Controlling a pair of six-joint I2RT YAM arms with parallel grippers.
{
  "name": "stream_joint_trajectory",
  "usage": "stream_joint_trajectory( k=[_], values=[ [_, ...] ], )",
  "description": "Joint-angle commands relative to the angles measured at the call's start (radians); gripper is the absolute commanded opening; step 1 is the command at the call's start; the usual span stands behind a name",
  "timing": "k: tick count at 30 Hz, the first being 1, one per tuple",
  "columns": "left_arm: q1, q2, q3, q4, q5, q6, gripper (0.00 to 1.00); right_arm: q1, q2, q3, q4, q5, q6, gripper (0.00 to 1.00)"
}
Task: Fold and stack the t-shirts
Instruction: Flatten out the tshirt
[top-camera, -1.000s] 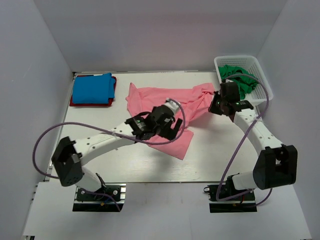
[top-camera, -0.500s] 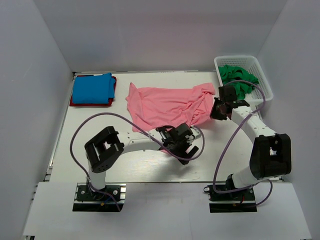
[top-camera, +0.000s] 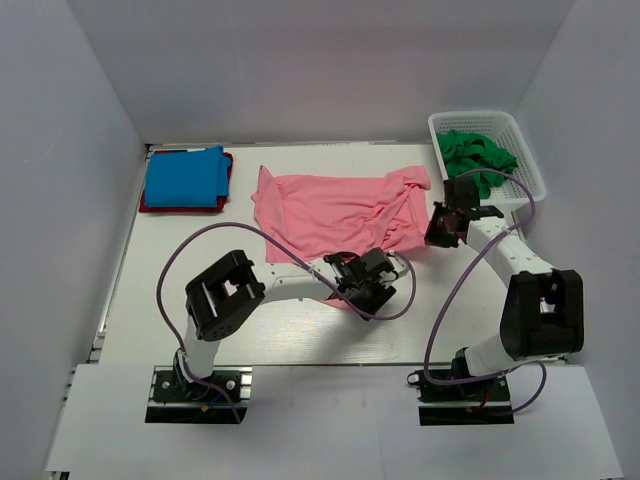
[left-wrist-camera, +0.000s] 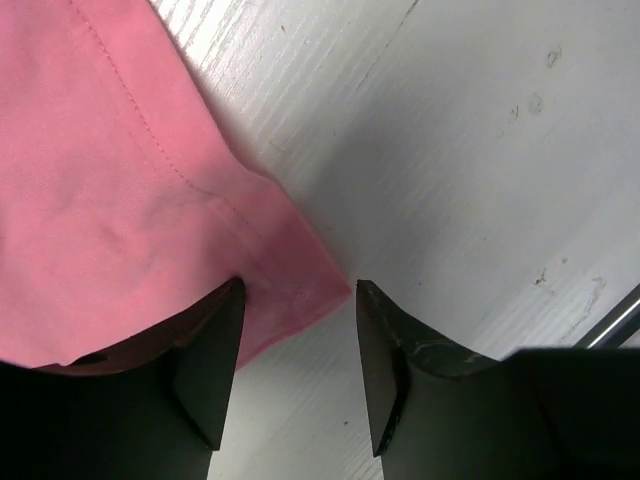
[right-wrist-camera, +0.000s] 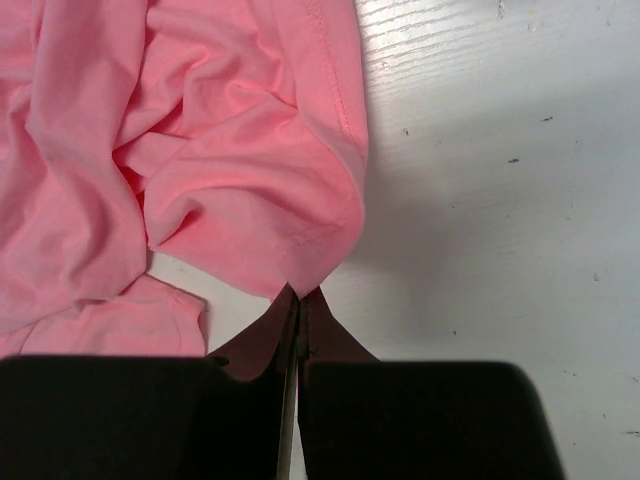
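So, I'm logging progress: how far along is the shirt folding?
Done: blue shirt folded on the red shirt, far left. In hand: pink shirt lies spread, unfolded; right gripper shut on one corner, left gripper open around a hem corner. Left: green shirts heaped in the basket.

The left gripper (top-camera: 370, 288) now sits at the near right corner of the salmon pink t-shirt (top-camera: 335, 210) instead of over its middle, and the right gripper (top-camera: 438, 234) is slightly nearer.

The top camera looks down from above and behind over the whole table (top-camera: 300, 330). Both wrist cameras face down, very close, each on a different corner of the pink shirt (top-camera: 330, 210), which the top view shares.
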Motion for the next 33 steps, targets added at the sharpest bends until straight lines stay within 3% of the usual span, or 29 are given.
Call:
stream_joint_trajectory(
  k=[1,8,11,12,13,14,17,21,24,29,32,33],
  values=[
    [-0.012,0.039,-0.036,-0.060,-0.079,-0.016,0.59,-0.009,-0.042,0.002,0.016,-0.016,-0.006,0.00],
    [-0.052,0.122,-0.037,-0.129,-0.199,-0.056,0.59,-0.018,-0.053,-0.007,0.026,-0.037,0.002,0.00],
    [-0.052,0.122,-0.046,-0.139,-0.237,-0.079,0.38,-0.020,-0.064,-0.006,0.022,-0.028,0.002,0.00],
    [-0.061,0.122,-0.058,-0.150,-0.255,-0.079,0.16,-0.015,-0.064,-0.009,0.022,-0.025,0.002,0.00],
    [-0.061,0.122,-0.058,-0.150,-0.269,-0.094,0.02,-0.020,-0.068,-0.008,0.019,-0.020,0.003,0.00],
    [-0.061,0.122,-0.058,-0.164,-0.294,-0.131,0.00,-0.020,-0.076,-0.011,0.020,-0.014,0.003,0.00],
    [-0.061,0.098,-0.027,-0.240,-0.407,-0.227,0.00,-0.021,-0.096,-0.011,0.025,-0.025,-0.012,0.00],
    [-0.024,-0.098,0.029,-0.264,-0.557,-0.269,0.00,-0.020,-0.136,0.008,0.030,-0.058,-0.040,0.00],
    [0.000,-0.331,0.040,-0.183,-0.731,-0.228,0.00,-0.018,-0.189,0.057,0.013,-0.058,-0.055,0.00],
    [0.039,-0.647,-0.015,0.171,-0.968,-0.024,0.00,-0.017,-0.260,0.156,-0.026,-0.082,-0.083,0.00],
    [0.065,-0.772,-0.038,0.388,-1.123,0.184,0.00,-0.018,-0.300,0.232,-0.056,-0.007,-0.100,0.00],
    [0.074,-0.789,-0.038,0.438,-1.159,0.318,0.00,-0.020,-0.312,0.264,-0.062,0.009,-0.106,0.00]
  ],
)
